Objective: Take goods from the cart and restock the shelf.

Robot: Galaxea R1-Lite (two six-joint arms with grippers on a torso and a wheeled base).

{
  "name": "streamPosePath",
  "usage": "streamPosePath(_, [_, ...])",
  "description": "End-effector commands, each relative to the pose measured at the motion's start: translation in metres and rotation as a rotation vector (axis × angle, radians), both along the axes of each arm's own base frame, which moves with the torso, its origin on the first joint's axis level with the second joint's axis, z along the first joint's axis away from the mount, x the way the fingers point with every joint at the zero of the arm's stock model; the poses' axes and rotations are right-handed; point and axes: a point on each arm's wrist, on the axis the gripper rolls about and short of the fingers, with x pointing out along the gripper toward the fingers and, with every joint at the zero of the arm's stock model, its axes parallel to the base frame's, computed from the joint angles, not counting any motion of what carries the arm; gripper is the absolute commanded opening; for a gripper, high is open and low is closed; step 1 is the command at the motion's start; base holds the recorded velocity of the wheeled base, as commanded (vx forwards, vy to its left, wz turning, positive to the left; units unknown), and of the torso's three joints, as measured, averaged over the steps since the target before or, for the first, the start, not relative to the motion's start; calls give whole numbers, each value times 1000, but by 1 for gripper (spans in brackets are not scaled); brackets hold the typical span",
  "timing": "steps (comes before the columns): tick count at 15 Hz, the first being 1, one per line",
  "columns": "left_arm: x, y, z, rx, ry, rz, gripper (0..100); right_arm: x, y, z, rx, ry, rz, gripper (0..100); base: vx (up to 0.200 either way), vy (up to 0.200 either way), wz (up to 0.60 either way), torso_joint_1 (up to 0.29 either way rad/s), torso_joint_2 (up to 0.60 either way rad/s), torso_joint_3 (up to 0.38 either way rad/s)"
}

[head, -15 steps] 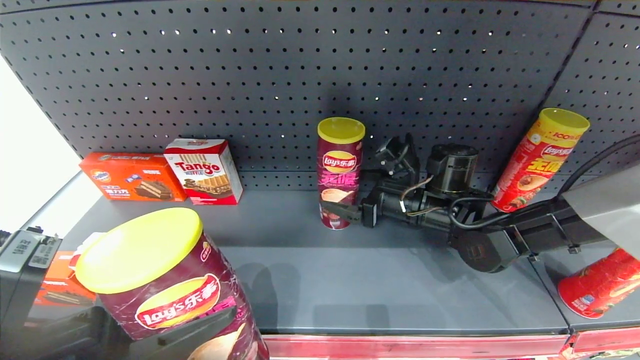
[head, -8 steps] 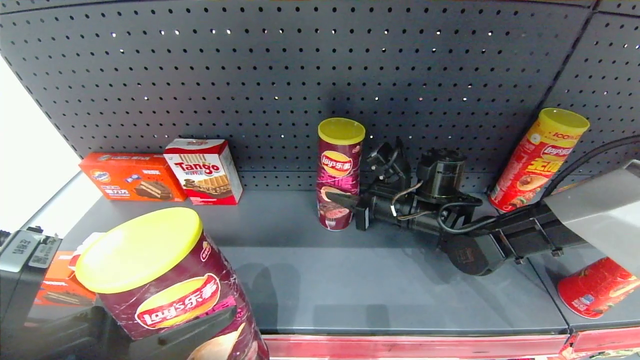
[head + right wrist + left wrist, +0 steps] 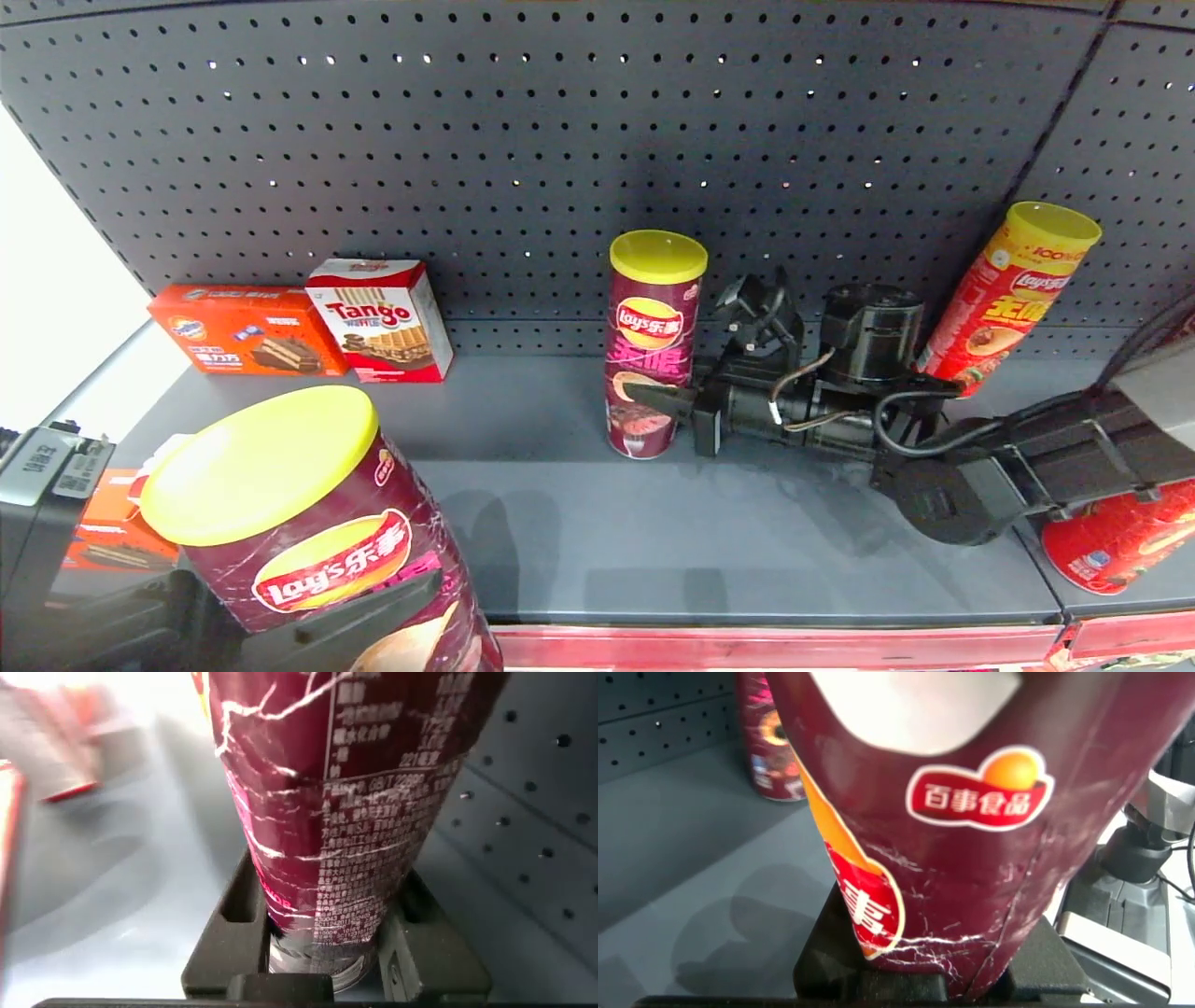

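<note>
**Two cans gripped: the far one stands upright at the shelf's back**

Nearest you, the left claw (image 3: pixel 350 607) is clenched on the near can (image 3: pixel 280 504), which it holds upright in front of the shelf (image 3: pixel 560 532). Farther in, the right claw (image 3: pixel 653 401) grasps the far can (image 3: pixel 653 336) low down, from the robot's right. That can's long axis is upright, just before the pegboard (image 3: pixel 467 140). The right wrist view shows fingers (image 3: pixel 234 901) flanking its base. The head view adds the red can (image 3: pixel 1013 294) standing beside the arm, so I'd pull out carefully.
</note>
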Motion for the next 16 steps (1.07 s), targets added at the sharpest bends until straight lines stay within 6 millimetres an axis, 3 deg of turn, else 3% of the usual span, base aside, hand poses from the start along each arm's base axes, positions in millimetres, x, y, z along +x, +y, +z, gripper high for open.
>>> streamPosePath(1, [0,0,1,-2,-3,0,0,-37,-20,25,22,-35,44,0,0,0,0,0,0,0])
streamPosePath(2, [0,0,1,-2,-3,0,0,-37,-20,25,22,-35,44,0,0,0,0,0,0,0])
streamPosePath(4, [1,0,2,-3,-5,-2,0,-74,-43,27,11,-20,118,0,0,0,0,0,0,0])
streamPosePath(7, [1,0,2,-3,-5,-2,0,-96,-57,13,-24,10,131,0,0,0,0,0,0,0])
streamPosePath(13, [2,-1,2,-3,-5,0,0,-108,-67,-20,-75,57,142,0,0,0,0,0,0,0])
streamPosePath(16, [3,-1,2,0,0,-2,0,-100,-64,-29,-88,58,136,0,0,0,0,0,0,0])
